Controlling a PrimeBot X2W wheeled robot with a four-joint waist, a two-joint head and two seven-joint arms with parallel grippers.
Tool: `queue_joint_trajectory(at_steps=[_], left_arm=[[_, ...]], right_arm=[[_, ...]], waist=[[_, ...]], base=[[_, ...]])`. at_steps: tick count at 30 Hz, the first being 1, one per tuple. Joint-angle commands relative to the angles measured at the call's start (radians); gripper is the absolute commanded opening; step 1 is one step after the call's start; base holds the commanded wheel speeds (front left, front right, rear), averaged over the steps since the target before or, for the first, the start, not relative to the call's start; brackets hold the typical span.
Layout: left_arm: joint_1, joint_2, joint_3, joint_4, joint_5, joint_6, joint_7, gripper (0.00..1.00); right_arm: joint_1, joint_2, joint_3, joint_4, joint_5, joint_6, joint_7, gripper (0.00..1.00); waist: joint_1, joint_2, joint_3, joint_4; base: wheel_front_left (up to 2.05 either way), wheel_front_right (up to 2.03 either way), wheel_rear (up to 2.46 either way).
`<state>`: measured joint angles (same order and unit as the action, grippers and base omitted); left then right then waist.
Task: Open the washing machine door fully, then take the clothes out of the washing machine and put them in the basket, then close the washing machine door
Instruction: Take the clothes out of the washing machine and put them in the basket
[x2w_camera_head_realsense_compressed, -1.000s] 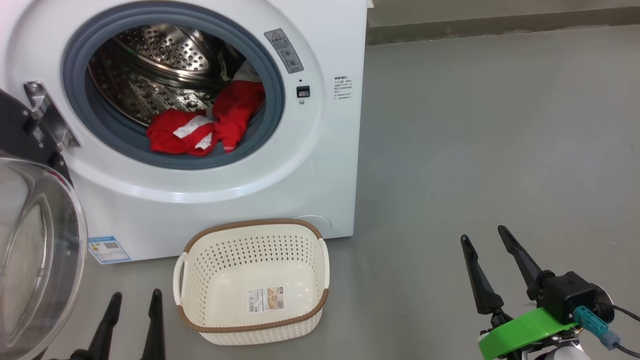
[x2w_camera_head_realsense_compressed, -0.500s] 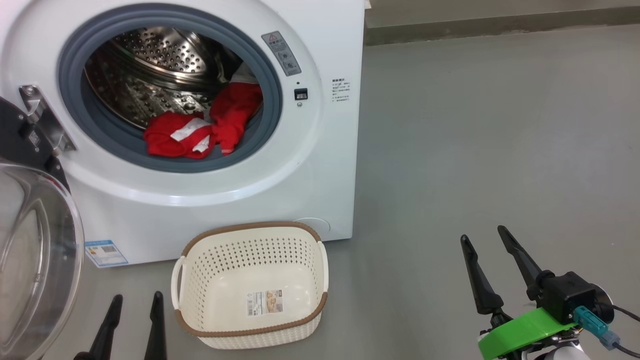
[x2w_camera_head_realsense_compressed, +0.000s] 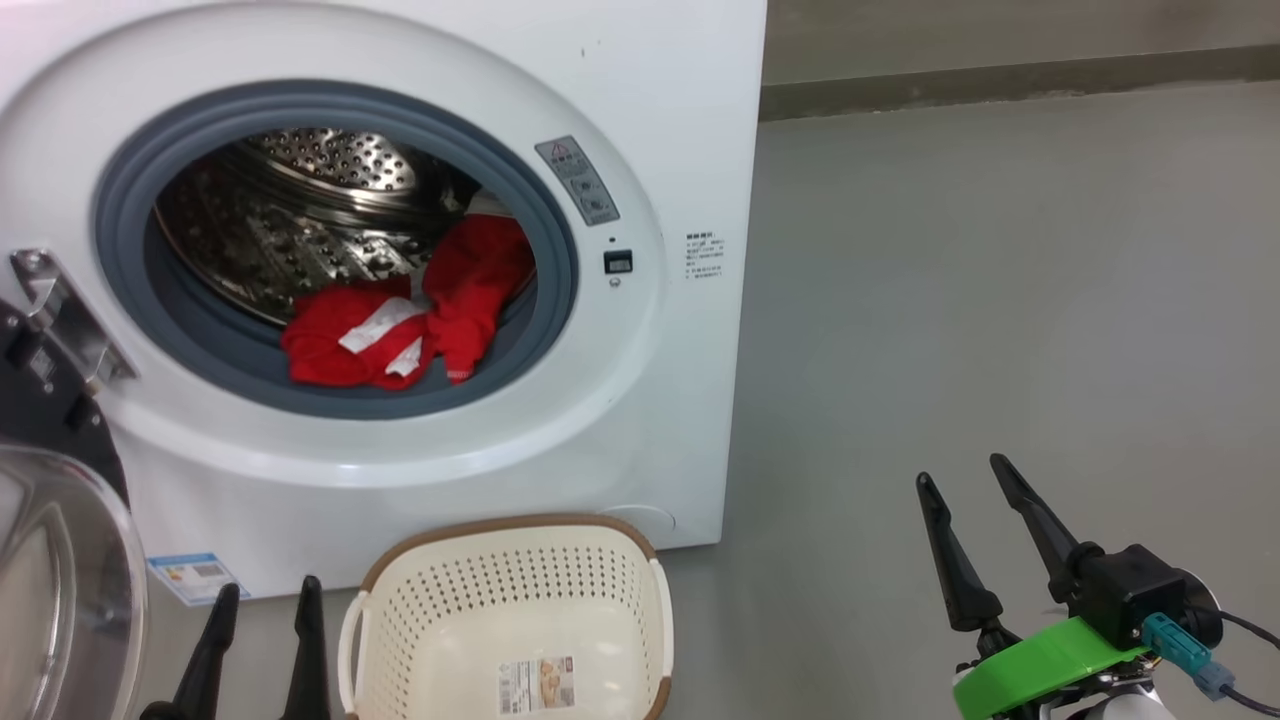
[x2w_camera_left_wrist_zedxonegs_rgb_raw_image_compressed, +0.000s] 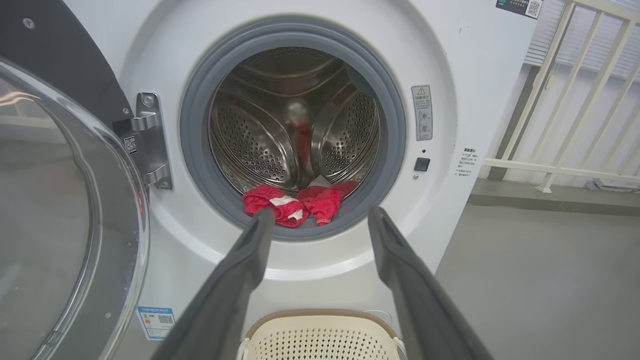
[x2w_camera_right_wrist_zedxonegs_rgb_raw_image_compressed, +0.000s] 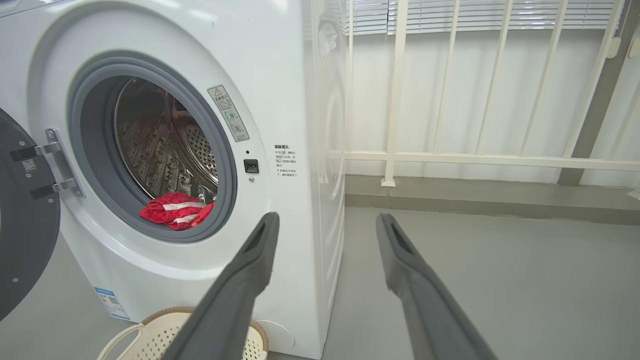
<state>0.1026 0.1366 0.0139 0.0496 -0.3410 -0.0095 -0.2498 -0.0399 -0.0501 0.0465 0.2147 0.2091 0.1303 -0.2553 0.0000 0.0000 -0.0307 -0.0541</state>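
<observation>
Left gripper (x2w_camera_head_realsense_compressed: 268, 590): fingers spread wide, holding nothing and touching nothing. It hangs low over the floor (x2w_camera_head_realsense_compressed: 1000, 300), between the door and the basket, pointing at the washer's opening.
Right gripper (x2w_camera_head_realsense_compressed: 960, 470): also spread wide and empty. It is out over bare floor, well to the right of the washer, and in its wrist view it points past the washer's front right corner toward a white railing (x2w_camera_right_wrist_zedxonegs_rgb_raw_image_compressed: 450, 157).
Door (x2w_camera_left_wrist_zedxonegs_rgb_raw_image_compressed: 60, 210): swung wide open to the left on its metal hinge (x2w_camera_head_realsense_compressed: 60, 310), with the glass bowl facing out.
Washer (x2w_camera_head_realsense_compressed: 640, 400): the opening is clear, showing the grey ring (x2w_camera_head_realsense_compressed: 560, 260) and the steel drum (x2w_camera_head_realsense_compressed: 280, 230). A blue label (x2w_camera_head_realsense_compressed: 195, 575) sits at the lower left of the front.
Clothes (x2w_camera_head_realsense_compressed: 400, 320): a red heap with white patches at the front of the drum bottom, partly resting on the grey ring. One piece is draped up the right side. Neither gripper is touching them.
Basket (x2w_camera_head_realsense_compressed: 510, 525): on the floor just in front of the washer, below the opening. It holds no clothes, and a paper label (x2w_camera_head_realsense_compressed: 537, 683) shows on its bottom.
Change from a second ago: the head camera has shifted, so the washer sits lower in that view and the basket's near end is cut off by the bottom edge. The clothes, door and basket lie as they did. Both grippers are as wide open as before, and the right one holds the same spot in the head view.
</observation>
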Motion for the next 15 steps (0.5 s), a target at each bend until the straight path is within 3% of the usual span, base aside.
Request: queue_joint_trajectory(at_steps=[1,7,15], left_arm=[[-0.02,0.006,0.038,-0.028,0.005,-0.005,-0.012,1.0],[-0.019,0.002,0.037,-0.024,0.003,0.002,-0.012,1.0],[-0.022,0.002,0.038,-0.023,0.0,0.01,-0.012,1.0]], right_arm=[[-0.02,0.0,0.027,-0.02,0.003,0.0,-0.006,1.0],[-0.022,0.0,0.028,-0.018,0.006,0.0,-0.006,1.0],[-0.024,0.0,0.034,-0.015,0.008,0.0,-0.006,1.0]], waist=[[0.0,0.0,-0.001,-0.001],[0.0,0.0,-0.001,-0.003],[0.0,0.0,0.001,-0.007]], base=[[1.25,-1.25,0.0],[0.78,-0.78,0.0],[0.06,-0.06,0.0]])
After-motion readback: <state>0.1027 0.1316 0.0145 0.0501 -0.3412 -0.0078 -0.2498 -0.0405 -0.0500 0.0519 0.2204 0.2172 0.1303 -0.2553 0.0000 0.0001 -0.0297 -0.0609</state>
